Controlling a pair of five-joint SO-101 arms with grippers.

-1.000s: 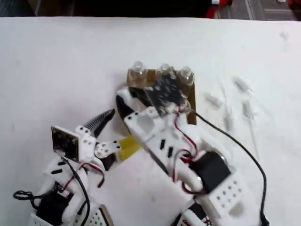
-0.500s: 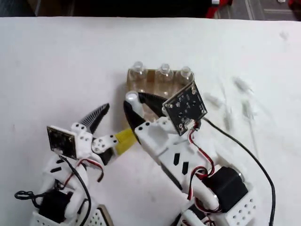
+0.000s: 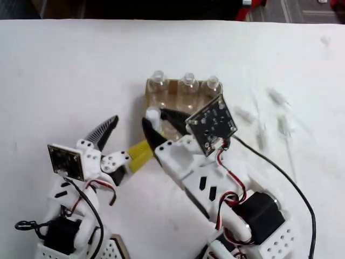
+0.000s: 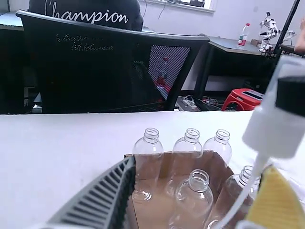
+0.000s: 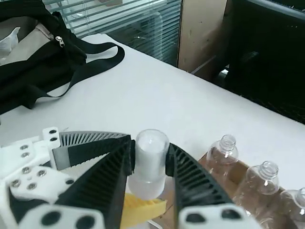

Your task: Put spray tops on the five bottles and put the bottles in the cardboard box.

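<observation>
We see the left gripper (image 3: 123,141), jaws apart, now drawn back a little from the cardboard box (image 3: 172,90). The right gripper (image 5: 150,149) stays clamped on a spray top (image 5: 150,168) over the box's near corner. Inside stand uncapped bottles (image 4: 191,145), apparently five.

This looks like an office or a robot lab. A black mesh chair (image 4: 109,67) stands behind the white surface (image 4: 57,143). Farther back are a desk (image 4: 233,44), a small robot arm (image 4: 268,25) and window blinds (image 5: 119,19). A black bag (image 5: 33,71) lies on the surface.
</observation>
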